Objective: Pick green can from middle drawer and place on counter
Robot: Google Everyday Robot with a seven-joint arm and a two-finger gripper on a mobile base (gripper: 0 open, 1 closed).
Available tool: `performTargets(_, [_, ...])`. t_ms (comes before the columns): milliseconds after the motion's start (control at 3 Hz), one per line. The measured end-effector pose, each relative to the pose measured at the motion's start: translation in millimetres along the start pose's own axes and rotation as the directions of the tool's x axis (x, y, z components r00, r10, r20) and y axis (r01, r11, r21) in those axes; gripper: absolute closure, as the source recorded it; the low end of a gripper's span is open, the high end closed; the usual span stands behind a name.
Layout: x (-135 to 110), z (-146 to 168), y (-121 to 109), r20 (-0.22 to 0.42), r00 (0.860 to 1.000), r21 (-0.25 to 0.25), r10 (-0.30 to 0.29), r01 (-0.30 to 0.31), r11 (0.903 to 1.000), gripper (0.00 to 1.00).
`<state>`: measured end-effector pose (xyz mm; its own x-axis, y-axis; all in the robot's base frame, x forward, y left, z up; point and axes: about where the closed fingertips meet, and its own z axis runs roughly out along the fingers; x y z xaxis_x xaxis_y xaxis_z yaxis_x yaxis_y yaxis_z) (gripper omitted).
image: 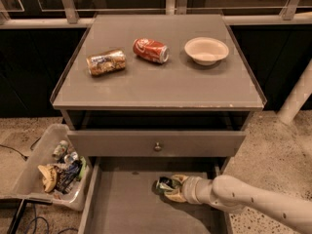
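The green can lies on the floor of the open middle drawer, near the middle of its back. My gripper reaches in from the right on a pale arm. Its yellowish fingers sit on both sides of the can and are closed against it. The can rests low in the drawer, partly hidden by the fingers. The counter is the grey top above.
On the counter lie a gold-brown can, a red cola can and a white bowl. A closed drawer front with a knob overhangs the open drawer. A clear bin of trash stands at the left on the floor.
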<state>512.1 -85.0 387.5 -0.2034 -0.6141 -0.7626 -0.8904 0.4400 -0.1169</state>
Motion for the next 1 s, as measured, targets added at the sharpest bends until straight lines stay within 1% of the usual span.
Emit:
performTargets(333, [2.5,-39.3,5.8,0.028,1.000,0.042,-0.013,0.012,0.9990,1.00])
performTargets(667, [-1.0,-75.0,14.6,0.061,0.998,0.060,-0.026,0.023,0.9979,1.00])
performTargets(1000, [-15.1,-113.0,21.8,0.081,0.995,0.077,-0.056,0.050,0.9958,1.00])
